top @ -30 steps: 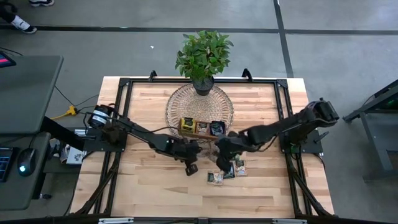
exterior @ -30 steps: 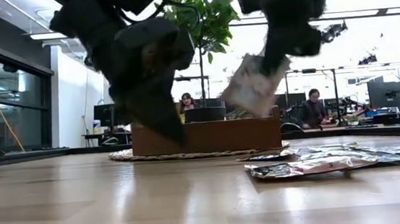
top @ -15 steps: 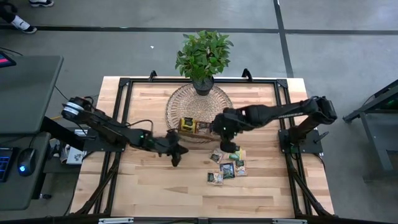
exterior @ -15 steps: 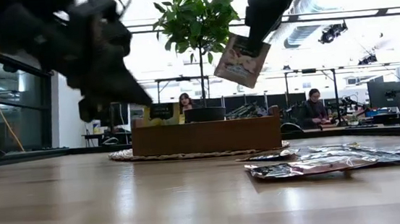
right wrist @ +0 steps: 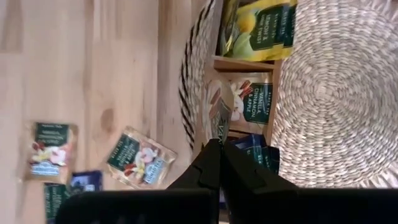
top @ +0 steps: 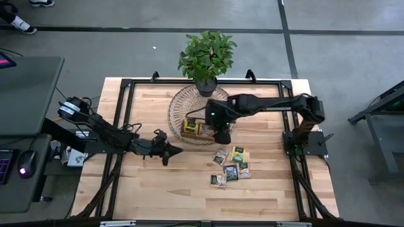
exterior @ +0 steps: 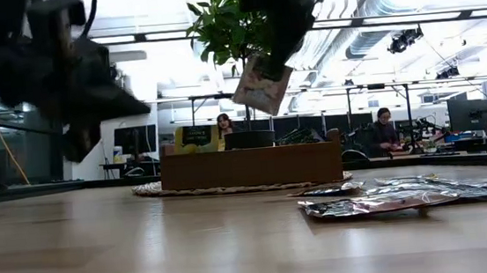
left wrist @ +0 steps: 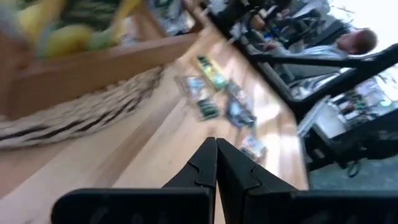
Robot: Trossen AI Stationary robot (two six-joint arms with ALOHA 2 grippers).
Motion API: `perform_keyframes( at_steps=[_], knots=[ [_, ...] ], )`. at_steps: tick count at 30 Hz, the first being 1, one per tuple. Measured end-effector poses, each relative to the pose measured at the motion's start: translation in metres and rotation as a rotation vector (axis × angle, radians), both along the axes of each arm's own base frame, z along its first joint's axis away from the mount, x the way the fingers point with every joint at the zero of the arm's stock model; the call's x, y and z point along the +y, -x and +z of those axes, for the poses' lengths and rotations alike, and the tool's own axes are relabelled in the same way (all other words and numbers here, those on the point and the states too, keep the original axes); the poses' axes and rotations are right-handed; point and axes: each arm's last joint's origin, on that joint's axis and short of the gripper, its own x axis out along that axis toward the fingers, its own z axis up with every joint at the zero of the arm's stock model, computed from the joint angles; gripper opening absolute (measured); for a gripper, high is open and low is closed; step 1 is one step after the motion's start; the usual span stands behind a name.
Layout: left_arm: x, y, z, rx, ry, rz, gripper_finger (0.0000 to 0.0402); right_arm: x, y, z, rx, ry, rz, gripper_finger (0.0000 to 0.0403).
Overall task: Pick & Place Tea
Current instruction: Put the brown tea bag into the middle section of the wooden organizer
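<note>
A brown wooden tray (top: 201,130) holding tea sachets stands on a round woven mat (top: 183,101); its front wall (exterior: 251,168) shows in the low view. Several loose tea sachets (top: 230,165) lie flat on the table in front of it, near the table's right. My right gripper (top: 222,135) hangs over the tray's right part, shut on one sachet (exterior: 261,86). My left gripper (top: 178,150) is shut on nothing. It points nearly level toward the table's right, left of the loose sachets and in front of the mat. My right gripper pinches the sachet's upper end (exterior: 271,63) between its two fingers, coming from above and slanting down. The sachet hangs tilted below the fingers, clear of the tray's rim. In the right wrist view it shows edge-on (right wrist: 219,121) just past the fingertips.
A potted plant (top: 207,53) stands on the mat's far side behind the tray. A black frame (top: 126,88) runs around the tabletop. Bare wood lies at the near left (top: 145,189). People sit at desks in the room beyond the table (exterior: 385,133).
My right gripper has risen from above the loose sachets and gone toward the far edge and the left, carrying the sachet lifted clear to above the tray; its wrist has rolled. My left gripper has drawn back toward the table's left edge and tipped to nearly level.
</note>
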Motion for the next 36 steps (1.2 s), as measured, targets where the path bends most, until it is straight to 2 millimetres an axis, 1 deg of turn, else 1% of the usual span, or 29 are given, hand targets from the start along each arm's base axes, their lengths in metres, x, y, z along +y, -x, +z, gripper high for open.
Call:
perform_keyframes(
  at_steps=[5,10,14,19,30,36],
  knots=[
    [0.003,0.005,-0.004,-0.01,0.022,0.02,0.0,-0.008,-0.016,-0.009,0.047,0.034,0.009,0.0],
    [0.003,0.005,-0.004,-0.01,0.022,0.018,0.0,-0.013,-0.03,-0.021,0.054,0.05,0.039,0.0],
    [0.003,0.005,-0.004,-0.009,0.023,0.016,0.0,-0.017,-0.036,-0.037,0.097,0.058,0.061,0.0],
    [0.003,0.005,-0.004,-0.008,0.024,0.012,0.0,-0.021,-0.039,-0.048,0.14,0.082,0.057,0.0],
    [0.003,0.005,-0.004,-0.008,0.024,0.011,0.0,-0.023,-0.039,-0.05,0.149,0.086,0.061,0.0002],
    [0.003,0.005,-0.004,-0.008,0.024,0.011,0.0,-0.023,-0.039,-0.05,0.149,0.085,0.061,0.0027]
  ],
)
